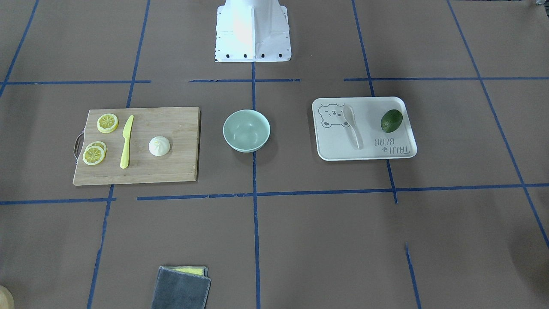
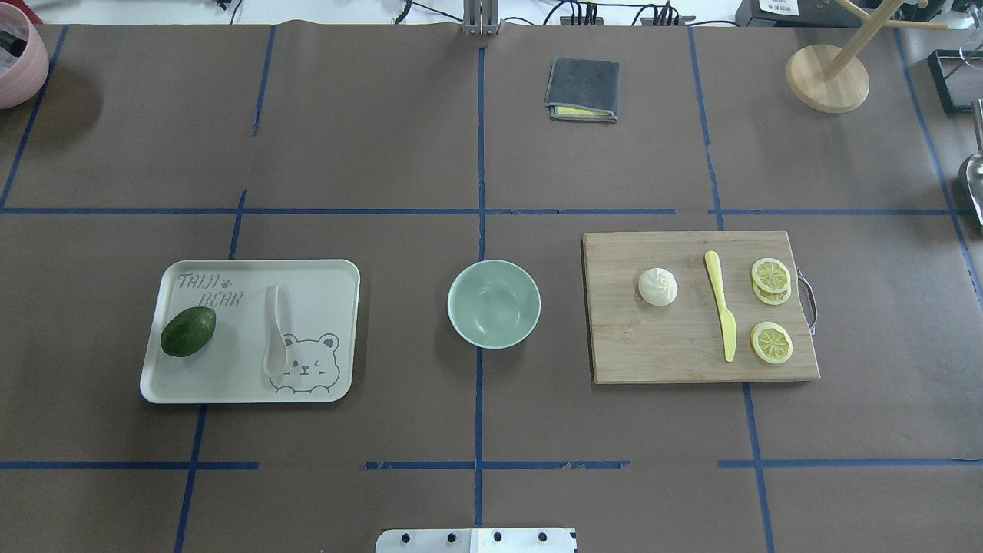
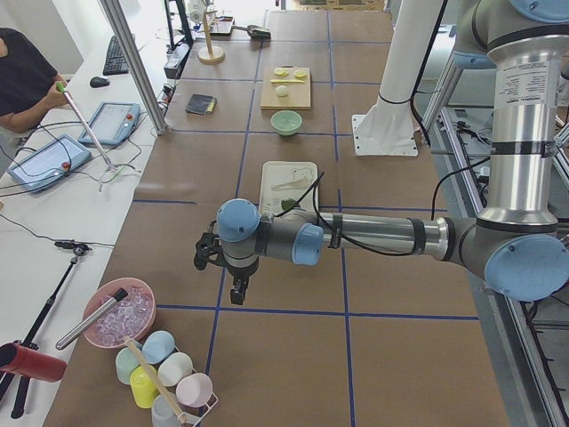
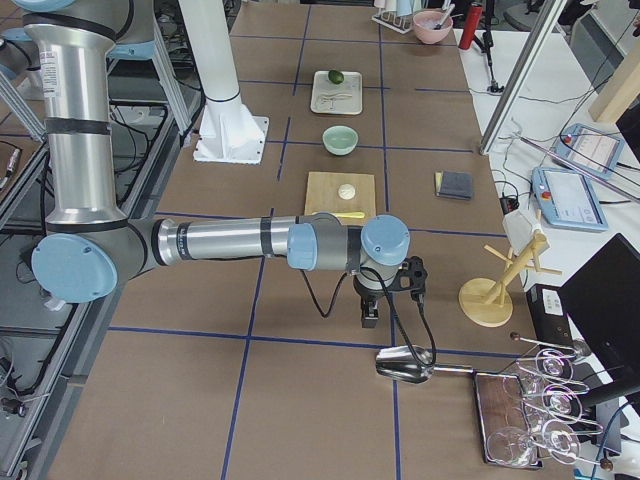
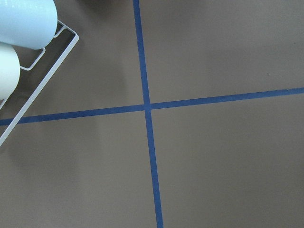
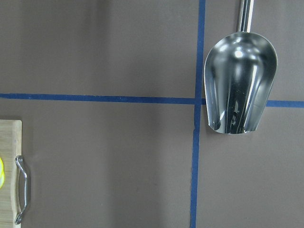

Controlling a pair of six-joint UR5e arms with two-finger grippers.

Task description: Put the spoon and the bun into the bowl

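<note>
Both arms reach out level, well clear of the bowl (image 2: 494, 303). The left gripper (image 3: 238, 292) and right gripper (image 4: 368, 316) point down, and both are empty. The spoon (image 2: 274, 330) lies to the bowl's left and the bun (image 2: 658, 286) to its right.

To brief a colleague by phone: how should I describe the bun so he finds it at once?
In the overhead view, find the wooden cutting board right of the green bowl. The bun lies on its bowl-side half, beside the yellow knife. It alone is a white pleated dome; the lemon slices are flat.
</note>
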